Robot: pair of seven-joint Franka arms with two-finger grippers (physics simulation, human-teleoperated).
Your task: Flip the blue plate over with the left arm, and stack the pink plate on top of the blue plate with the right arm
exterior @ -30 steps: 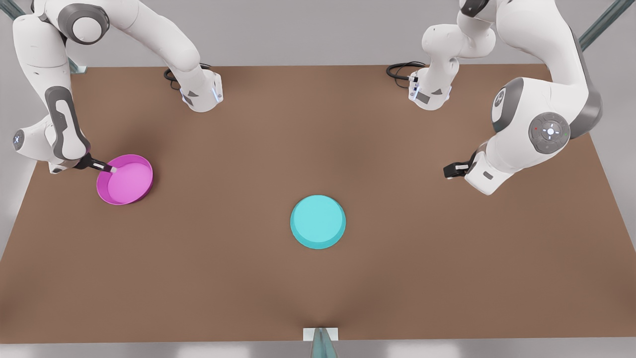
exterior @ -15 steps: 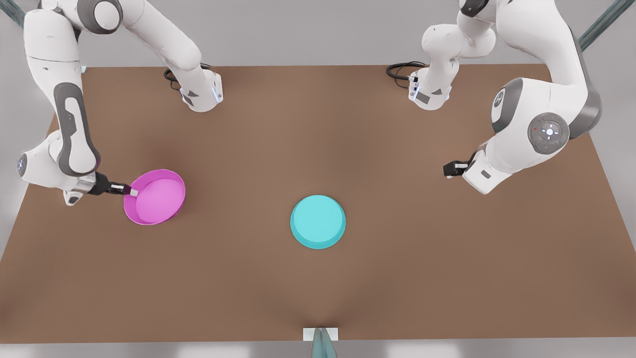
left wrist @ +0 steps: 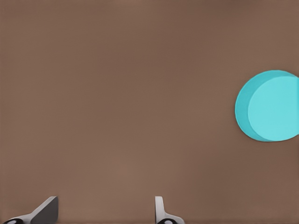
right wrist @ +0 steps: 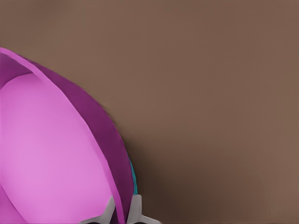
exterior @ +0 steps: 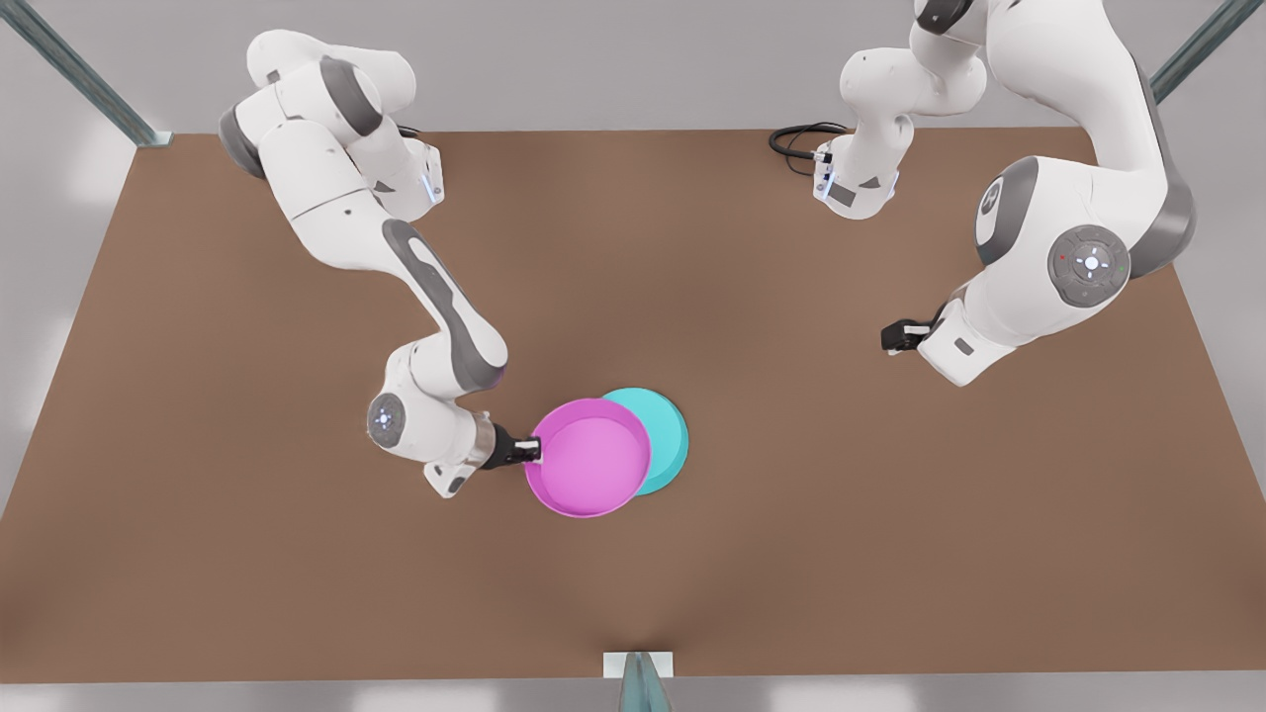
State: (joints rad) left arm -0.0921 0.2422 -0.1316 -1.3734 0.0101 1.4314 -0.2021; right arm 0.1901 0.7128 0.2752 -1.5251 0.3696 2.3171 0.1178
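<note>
The pink plate hangs rim-up at the table's middle, covering the front view's left part of the blue plate. My right gripper is shut on the pink plate's rim on the side toward the front view's left. In the right wrist view the fingers pinch the rim of the pink plate, with a sliver of blue plate beneath. My left gripper waits open at the front view's right. The left wrist view has the left gripper over bare table, the blue plate far off.
The brown table spreads wide around the plates. Both arm bases stand at the back edge with black cables beside them. A metal post stands at the front edge's middle.
My right arm has carried the pink plate from the front view's left to the middle, where it now overlaps the blue plate. The left arm and blue plate have stayed put.
</note>
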